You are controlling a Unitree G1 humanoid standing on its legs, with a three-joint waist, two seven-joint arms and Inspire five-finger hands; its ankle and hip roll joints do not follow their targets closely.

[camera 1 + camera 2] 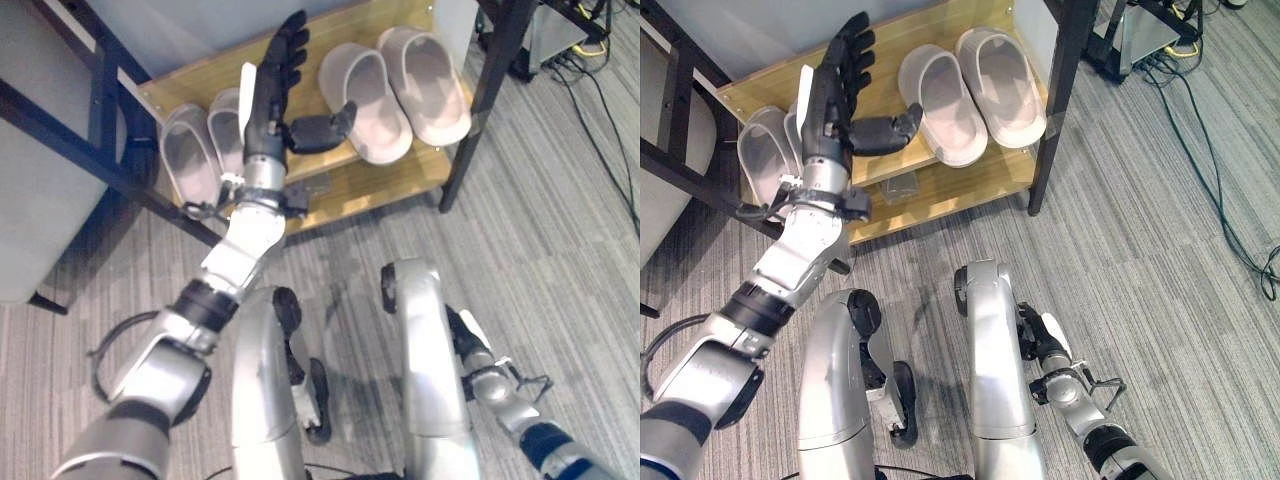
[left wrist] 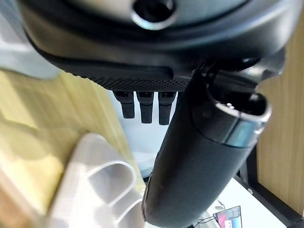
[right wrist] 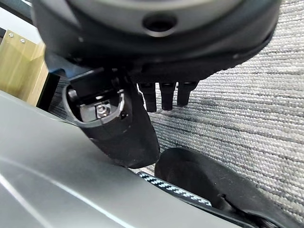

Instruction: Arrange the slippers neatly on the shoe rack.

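Grey ribbed carpet point(image 1: 560, 250) covers the floor, and a low wooden shoe rack point(image 1: 400, 175) with dark metal legs stands on it against a pale wall.

Above the rack's top shelf the left hand point(image 1: 272, 90) is raised, fingers straight and spread, thumb stuck out sideways toward the rack's middle; it is released and grips nothing. Its wrist view shows the fingers straight, with a pale slipper and the wood of the shelf beyond them.

Just beside that hand, toward the rack's right leg, a pair of pinkish slippers point(image 1: 395, 88) lies side by side on the top shelf, toes pointing at the wall. On the hand's other side, at the rack's left end, a pair of grey slippers point(image 1: 195, 145) lies on the same shelf, partly hidden by the hand and forearm.

Well away from the rack, low over the carpet, the right hand point(image 1: 1045, 345) hangs with relaxed, straight fingers, empty.

Beyond the rack's right leg, cables point(image 1: 600, 110) trail across the carpet.
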